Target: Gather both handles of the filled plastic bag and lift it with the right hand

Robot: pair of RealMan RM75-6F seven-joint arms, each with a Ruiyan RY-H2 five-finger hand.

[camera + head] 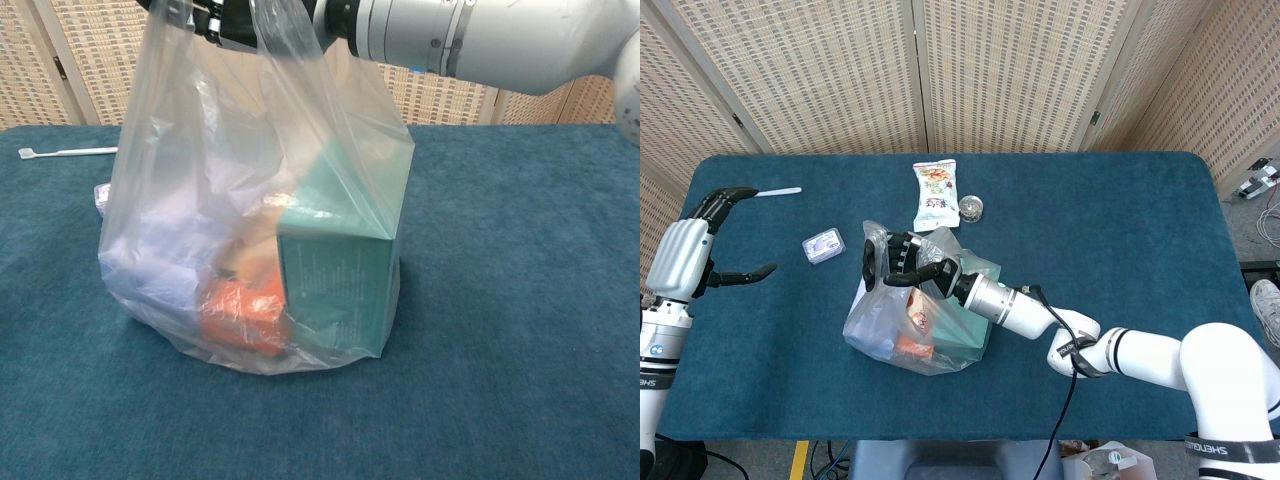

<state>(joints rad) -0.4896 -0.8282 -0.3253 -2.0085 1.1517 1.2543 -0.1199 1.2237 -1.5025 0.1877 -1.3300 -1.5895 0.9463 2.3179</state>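
A clear plastic bag [908, 325] [250, 230] stands at the table's middle, holding a teal box [335, 270], an orange packet [240, 318] and a pale wrapped item. My right hand [902, 262] [245, 15] grips the bag's handles from above, pulling them taut; in the chest view only its lower part shows at the top edge. The bag's bottom looks to rest on the cloth. My left hand [702, 245] hovers at the far left of the table, fingers spread, holding nothing.
A snack packet [936, 192] and a small round jar [971, 207] lie behind the bag. A small lilac-and-white case [823, 244] sits left of it. A white stick [776, 191] [65, 152] lies at the back left. Wicker screens stand behind the blue table [1120, 220].
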